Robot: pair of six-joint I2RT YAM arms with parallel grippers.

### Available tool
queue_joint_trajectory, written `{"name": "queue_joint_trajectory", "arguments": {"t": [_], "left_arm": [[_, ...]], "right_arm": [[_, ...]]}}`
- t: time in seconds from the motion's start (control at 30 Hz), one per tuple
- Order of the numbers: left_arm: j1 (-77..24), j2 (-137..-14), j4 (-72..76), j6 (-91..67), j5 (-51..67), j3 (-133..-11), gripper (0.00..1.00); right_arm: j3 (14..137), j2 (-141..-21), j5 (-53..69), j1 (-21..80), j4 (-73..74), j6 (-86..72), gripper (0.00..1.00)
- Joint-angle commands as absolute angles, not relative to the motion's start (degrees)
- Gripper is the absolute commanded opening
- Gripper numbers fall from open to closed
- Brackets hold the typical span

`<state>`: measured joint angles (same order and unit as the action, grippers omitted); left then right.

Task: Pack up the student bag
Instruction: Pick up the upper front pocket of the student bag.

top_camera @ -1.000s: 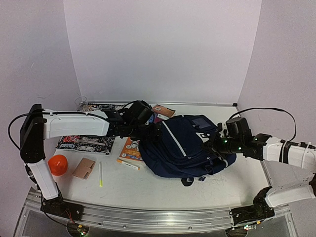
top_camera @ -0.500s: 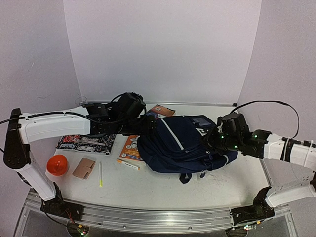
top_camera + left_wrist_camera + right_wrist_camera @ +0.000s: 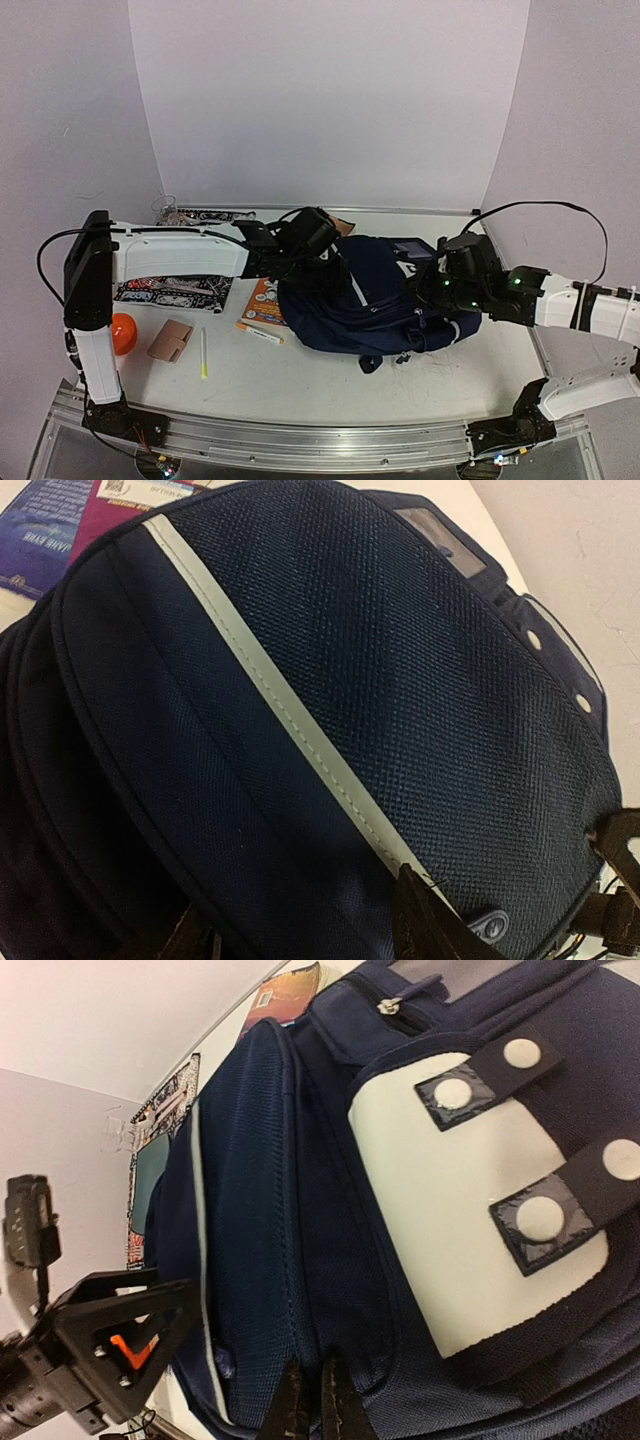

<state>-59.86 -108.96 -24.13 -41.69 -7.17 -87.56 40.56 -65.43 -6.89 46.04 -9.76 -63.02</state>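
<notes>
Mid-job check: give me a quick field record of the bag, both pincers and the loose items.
bag: student bag lying flat between the arms
left pincer: open, fingers either side of the bag's striped edge
right pincer: shut, tips at the bag's side; grip on fabric unclear
unpacked: orange book, white marker, green pen, tan wallet, orange round object

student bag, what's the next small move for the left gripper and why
Probably close the left gripper on the student bag. Its jaws stand open astride the top fabric beside the grey stripe, while the right gripper looks pinched shut on the bag's other side. A second hold would let the arms pull the bag open for packing.
</notes>
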Motion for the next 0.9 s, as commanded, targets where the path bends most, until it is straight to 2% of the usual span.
{"name": "queue_joint_trajectory", "arguments": {"t": [0.0,0.17,0.33,0.53,0.87], "left_arm": [[-59.6,-112.3,-21.1,-36.8,-5.8,-96.0,0.58],[-58.6,-115.1,-21.0,-32.8,-5.8,-102.5,0.59],[-58.0,-113.9,-21.0,-30.7,-8.6,-101.8,0.67],[-58.4,-106.6,-20.9,-34.0,-13.1,-92.0,0.77],[-65.0,-93.5,-20.9,-47.3,-23.3,-74.4,0.79]], "right_arm": [[43.6,-61.4,-7.1,48.1,-17.0,-61.7,0.00],[43.1,-62.5,-5.6,50.1,-19.8,-62.3,0.00],[43.6,-65.2,-5.0,51.1,-23.8,-62.6,0.00],[47.7,-71.3,-3.8,51.3,-25.9,-60.1,0.00],[51.4,-77.3,-5.5,51.6,-26.1,-59.3,0.00]]}}
